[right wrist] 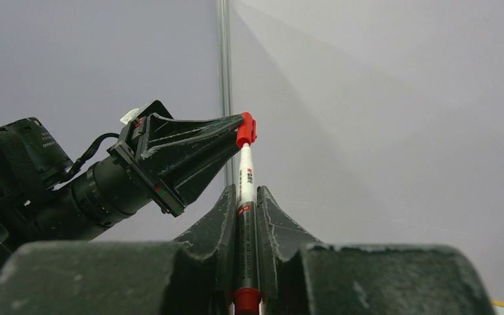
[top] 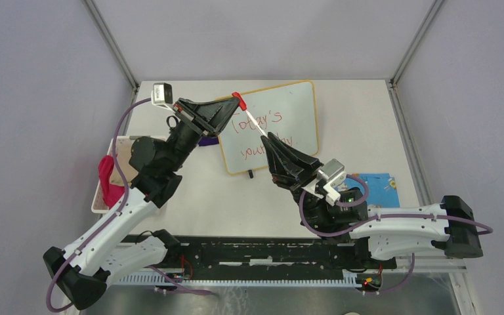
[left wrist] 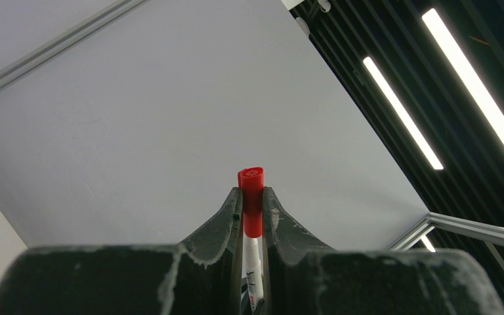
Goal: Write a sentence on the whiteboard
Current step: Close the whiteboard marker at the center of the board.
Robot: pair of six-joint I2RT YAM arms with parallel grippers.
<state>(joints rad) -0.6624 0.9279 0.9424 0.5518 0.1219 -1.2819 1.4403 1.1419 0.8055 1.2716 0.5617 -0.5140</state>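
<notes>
**Together on one marker, over the board**

Plainly, one marker (top: pixel 252 119) spans the gap between my two arms. My left gripper (left wrist: pixel 252 197) is pinched on the red cap (right wrist: pixel 245 129) at its far end. My right gripper (right wrist: pixel 246 200) is clamped on the barrel lower down, a finger pressed to each side. I cannot tell whether the cap is pushed fully home.

From my left wrist, the barrel stays in sight between my fingers below the cap. From my right wrist, the marker's red near end is cut off at the bottom edge. The barrel carries a red mark and small print, too fine to read.

The whiteboard (top: pixel 300 108) lies askew at the far middle of the table, under the raised marker. My left gripper covers its left edge, and one black foot (top: pixel 251 174) shows at its near edge. The sentence (top: pixel 273 119) is in red: the far line reads "Today's", with the marker crossing it. My right gripper hides the middle of the near line, leaving "you" and some trailing letters.

A purple thing (top: pixel 207 140) under my left gripper is mostly hidden. A blue cloth (top: pixel 377 185) lies to the right, partly behind my right wrist. A white tray (top: pixel 97 197) with a pink-red cloth (top: pixel 108 180) sits at the left, partly behind my left arm.
</notes>
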